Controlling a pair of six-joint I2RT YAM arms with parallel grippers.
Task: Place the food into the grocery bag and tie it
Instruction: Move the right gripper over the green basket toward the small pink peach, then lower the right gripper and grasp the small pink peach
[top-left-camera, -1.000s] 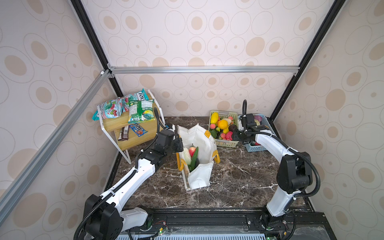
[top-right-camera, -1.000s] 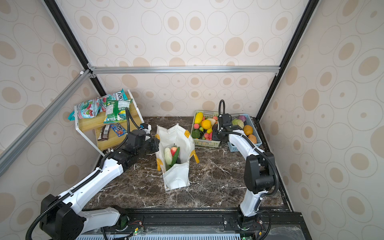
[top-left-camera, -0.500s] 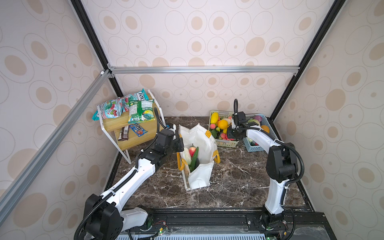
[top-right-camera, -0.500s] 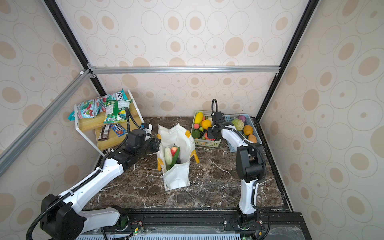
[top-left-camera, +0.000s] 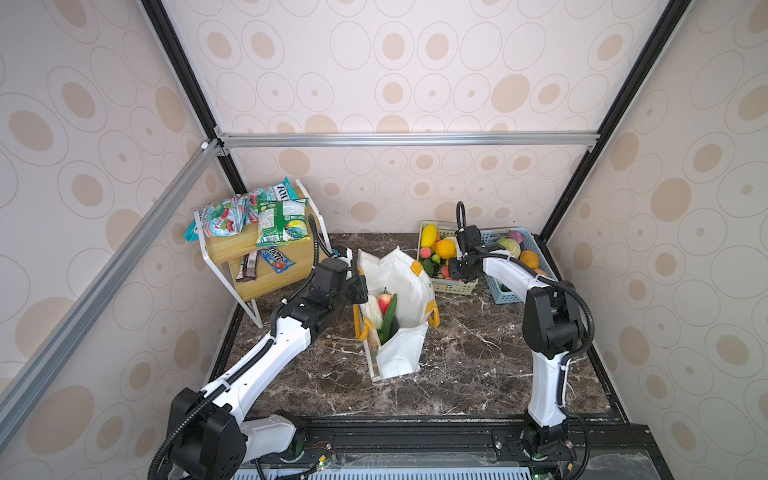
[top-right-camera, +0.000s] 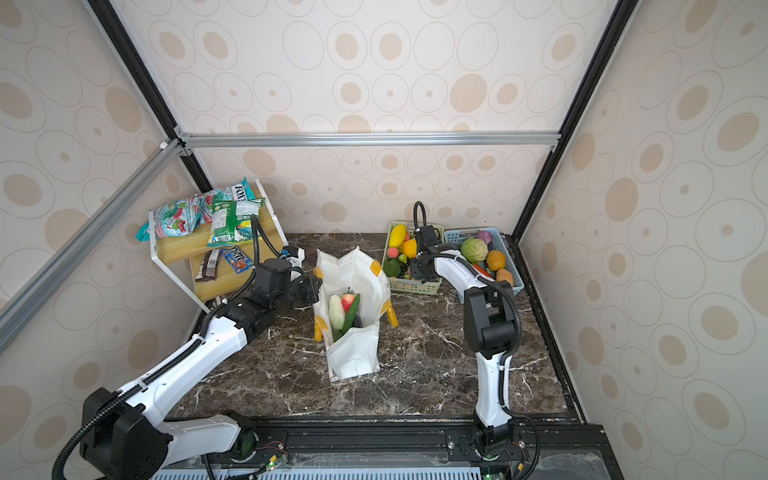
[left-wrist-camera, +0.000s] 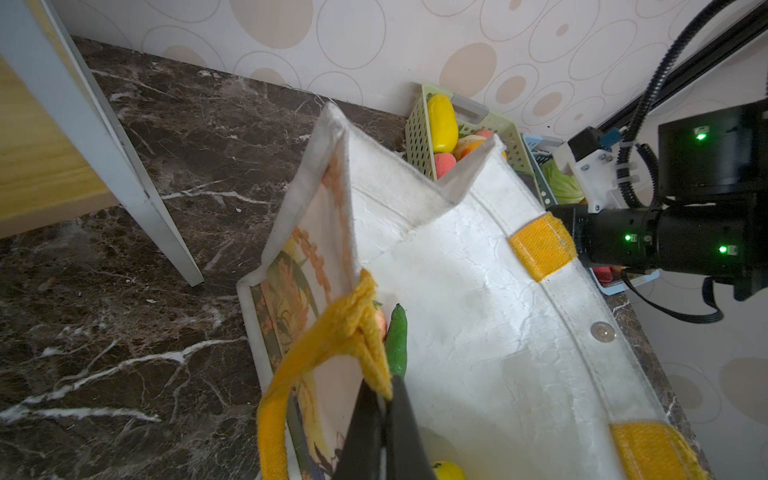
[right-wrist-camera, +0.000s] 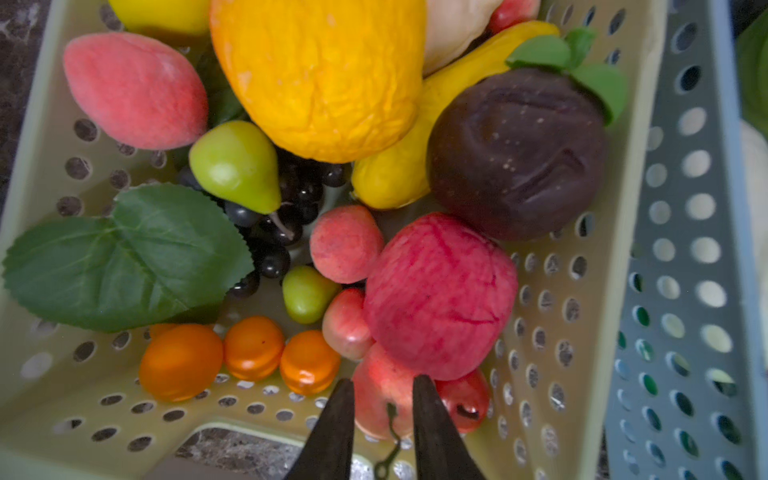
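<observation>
Apple (right-wrist-camera: 382, 401) sits squarely between my right fingers (right-wrist-camera: 336, 419); whether they bite yet I cannot tell. Left gripper (left-wrist-camera: 382, 399) pinches the bag handle (left-wrist-camera: 349, 328).

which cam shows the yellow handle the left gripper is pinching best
Left wrist: the yellow handle bunches up right at the shut left gripper. Both top views show only its lower loop, small and far off; the right wrist view misses it.
</observation>
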